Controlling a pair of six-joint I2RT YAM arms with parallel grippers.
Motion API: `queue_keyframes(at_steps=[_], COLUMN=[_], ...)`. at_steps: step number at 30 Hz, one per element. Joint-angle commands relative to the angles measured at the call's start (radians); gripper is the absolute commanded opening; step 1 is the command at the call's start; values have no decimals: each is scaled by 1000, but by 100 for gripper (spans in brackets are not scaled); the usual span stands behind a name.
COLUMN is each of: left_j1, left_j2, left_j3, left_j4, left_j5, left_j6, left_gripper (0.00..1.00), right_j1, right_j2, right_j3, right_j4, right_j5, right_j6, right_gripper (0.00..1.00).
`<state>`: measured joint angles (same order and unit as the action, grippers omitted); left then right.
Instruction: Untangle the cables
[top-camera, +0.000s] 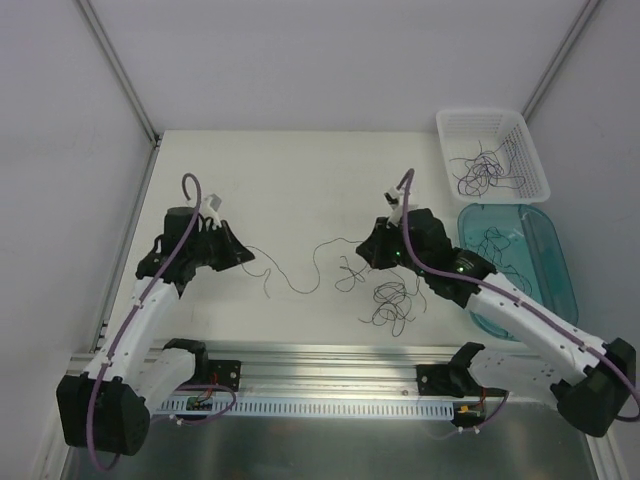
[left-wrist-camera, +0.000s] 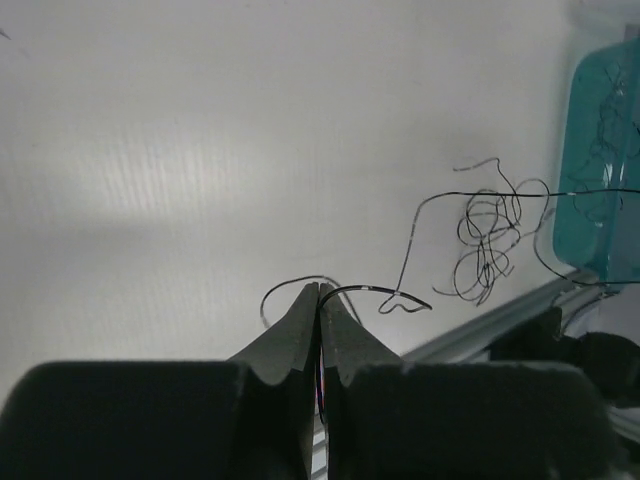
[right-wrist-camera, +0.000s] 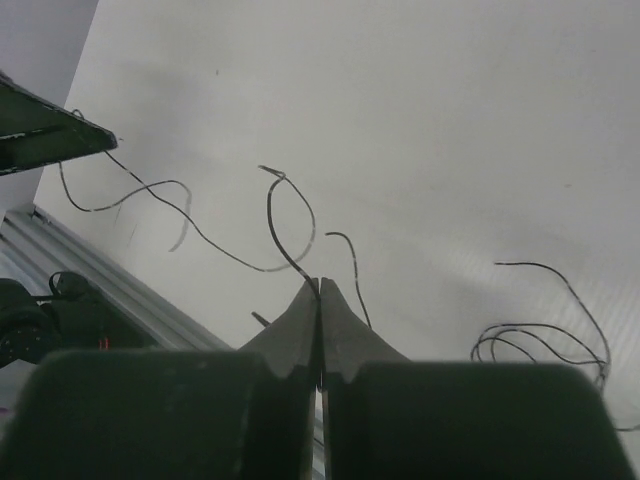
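Observation:
A single thin dark cable strand sags across the white table between my two grippers. My left gripper is shut on one end of it; in the left wrist view the strand comes out of the closed tips. My right gripper is shut on the other end; in the right wrist view the strand loops up from the closed tips. A loose wad of tangled cables lies on the table just in front of the right gripper, and also shows in the left wrist view.
A white basket at the back right holds several strands. A teal tray in front of it holds more and lies partly under the right arm. A metal rail runs along the near table edge.

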<state>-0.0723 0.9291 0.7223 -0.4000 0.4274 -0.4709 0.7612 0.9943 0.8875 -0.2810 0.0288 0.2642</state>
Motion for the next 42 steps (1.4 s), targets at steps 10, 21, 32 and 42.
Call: queue_keyframes(at_steps=[10,21,32,42], left_j1=[-273,-271,-258,-190], left_j2=[33,-88,-127,-245], left_j3=[-138,-95,60,2], left_j4=[233,60,-214,-208], left_j5=[-21,-209,-726,-898], left_j6=[-163,-111,103,121], left_gripper=[64,99,99,99], right_j1=[153,245,355,435], right_j2=[342,628,782,955], right_j3=[42,202,349,516], right_j4=[276,235,105,-81], right_j5=[34,31,91,296], right_j6=[99,15,-45,-30], right_gripper=[1,29,76,92])
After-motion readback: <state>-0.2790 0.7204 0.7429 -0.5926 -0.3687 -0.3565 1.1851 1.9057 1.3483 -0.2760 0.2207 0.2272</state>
